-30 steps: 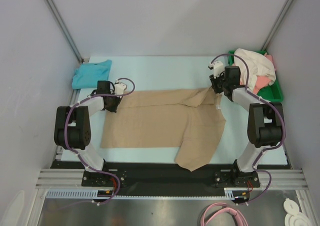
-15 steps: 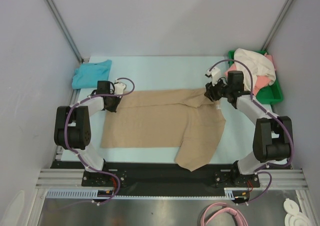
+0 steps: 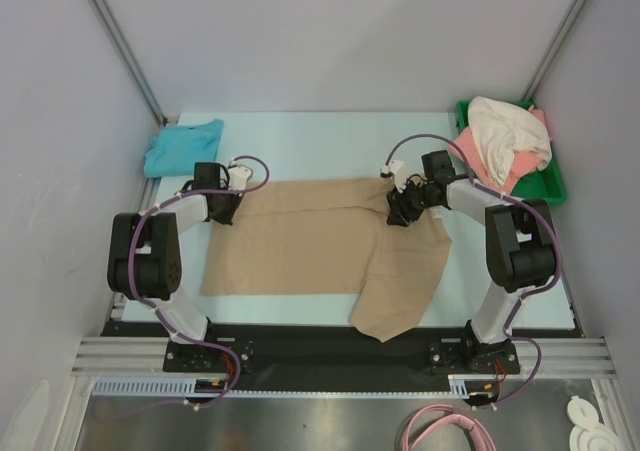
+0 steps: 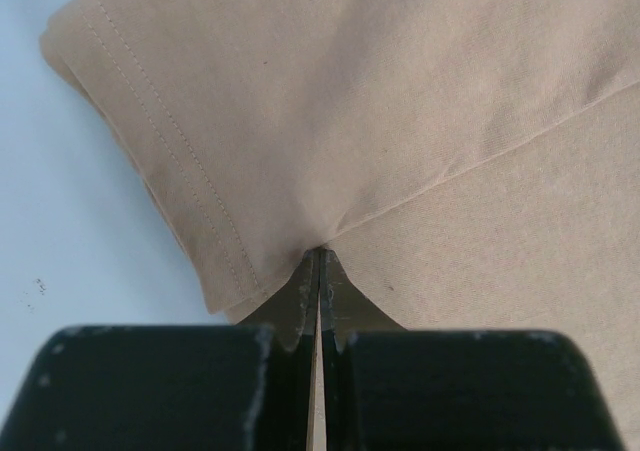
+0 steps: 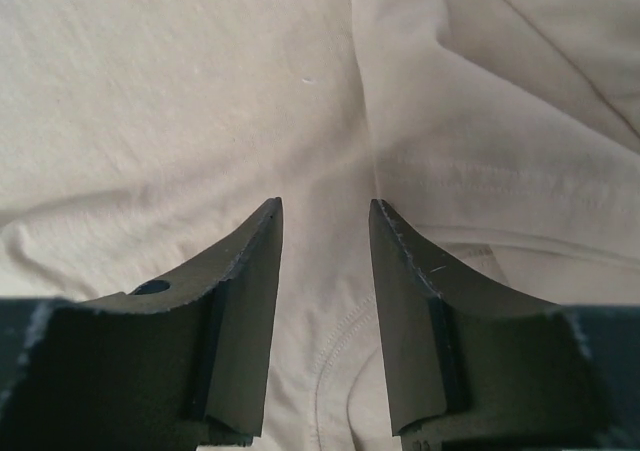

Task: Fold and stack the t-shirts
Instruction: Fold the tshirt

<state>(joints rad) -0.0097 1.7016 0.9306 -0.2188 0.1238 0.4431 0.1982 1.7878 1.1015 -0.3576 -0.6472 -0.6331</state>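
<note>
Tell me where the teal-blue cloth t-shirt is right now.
In the top external view, the teal-blue cloth t-shirt lies folded at the far left corner of the pale blue table, apart from the tan cloth t-shirt spread across the middle.

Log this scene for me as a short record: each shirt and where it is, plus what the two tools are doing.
tan t-shirt: spread across the table, right part creased
teal t-shirt: folded at far left corner
cream-white t-shirt: heaped in green tray, far right
coral-pink t-shirt: partly under the cream-white one
left tool: shut on tan t-shirt at its bottom hem
right tool: open, over tan t-shirt near its collar
</note>
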